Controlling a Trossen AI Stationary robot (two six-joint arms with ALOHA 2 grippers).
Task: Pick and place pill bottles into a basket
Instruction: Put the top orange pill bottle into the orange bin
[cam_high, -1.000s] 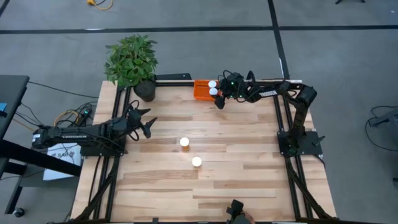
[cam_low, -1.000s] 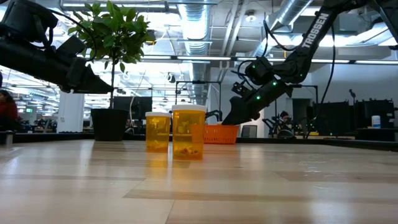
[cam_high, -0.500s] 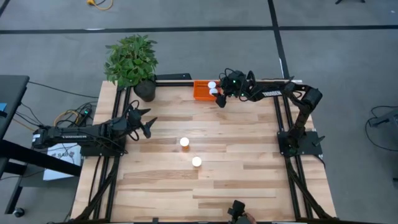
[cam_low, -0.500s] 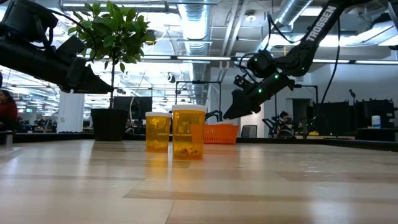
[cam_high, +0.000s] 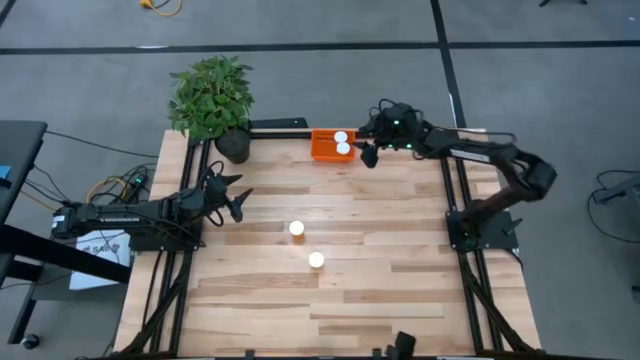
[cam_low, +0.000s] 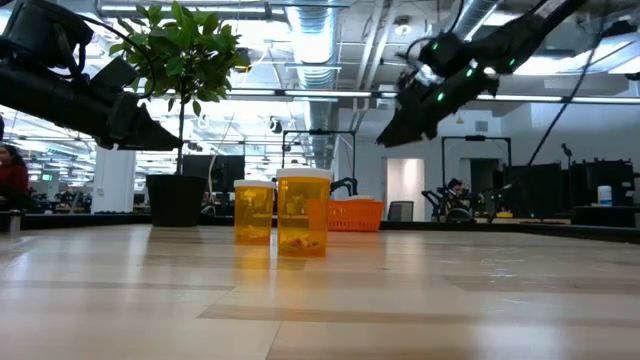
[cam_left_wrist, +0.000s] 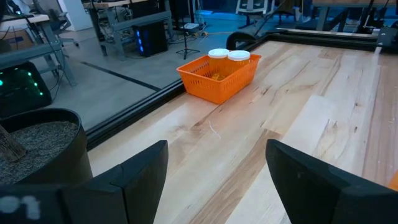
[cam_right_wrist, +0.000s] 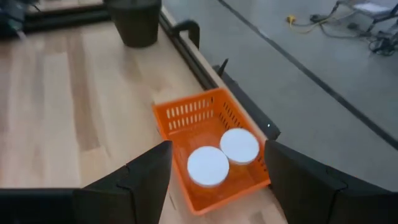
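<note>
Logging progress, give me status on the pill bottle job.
Right gripper open, above small orange plastic basket. Left gripper open, idle. Two white-capped pill bottles in basket, two on table. Nothing in the way.

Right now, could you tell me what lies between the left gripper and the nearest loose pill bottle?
Only bare tabletop, per the high view, between left gripper and pill bottle.

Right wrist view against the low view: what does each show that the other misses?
Only the right wrist view shows two white caps side by side inside the basket, between the open right gripper fingers. Only the low view shows two pill bottles standing on the table, with their orange bodies. Both show the orange basket and the dark plant pot.
</note>
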